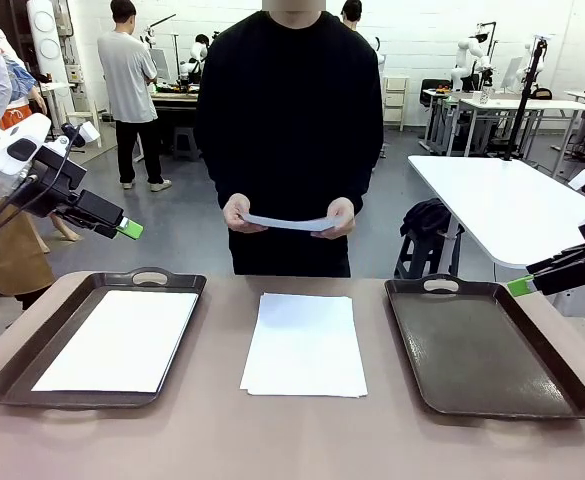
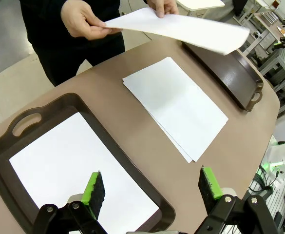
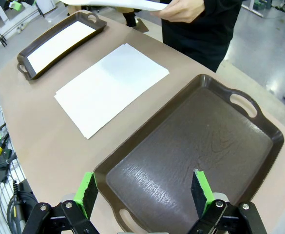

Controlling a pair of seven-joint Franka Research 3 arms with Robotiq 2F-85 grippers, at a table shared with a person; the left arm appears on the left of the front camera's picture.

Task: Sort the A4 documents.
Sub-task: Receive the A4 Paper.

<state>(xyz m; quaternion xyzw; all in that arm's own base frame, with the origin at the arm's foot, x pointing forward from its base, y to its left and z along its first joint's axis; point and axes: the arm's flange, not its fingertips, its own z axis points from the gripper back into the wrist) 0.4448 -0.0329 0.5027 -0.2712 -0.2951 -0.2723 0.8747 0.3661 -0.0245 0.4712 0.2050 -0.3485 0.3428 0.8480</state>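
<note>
Two dark brown trays flank the stack of A4 documents (image 1: 305, 343), which lies flat in the middle of the table (image 1: 212, 440), its sheets slightly fanned so the edges are not quite flush. Left of the stack, the left tray (image 1: 12, 375) holds one white sheet (image 1: 122, 340) lying flat on its floor. Right of the stack, the right tray (image 1: 492, 350) shows its dark floor. Beyond the stack, at the table's far side, a person (image 1: 290, 100) in a black top holds another sheet (image 1: 290, 222) in both hands (image 1: 240, 213), raised in the air and well apart from the stack.

Up and to the left of the stack, the left gripper (image 1: 127, 228) hangs over the left tray, its green-padded fingers (image 2: 94, 190) spread wide with nothing between them. Up and to the right of the stack, the right gripper (image 1: 517, 286) hangs over the right tray, its jaws likewise spread wide and gripping nothing. Neither gripper touches the stack, a tray or a sheet.
</note>
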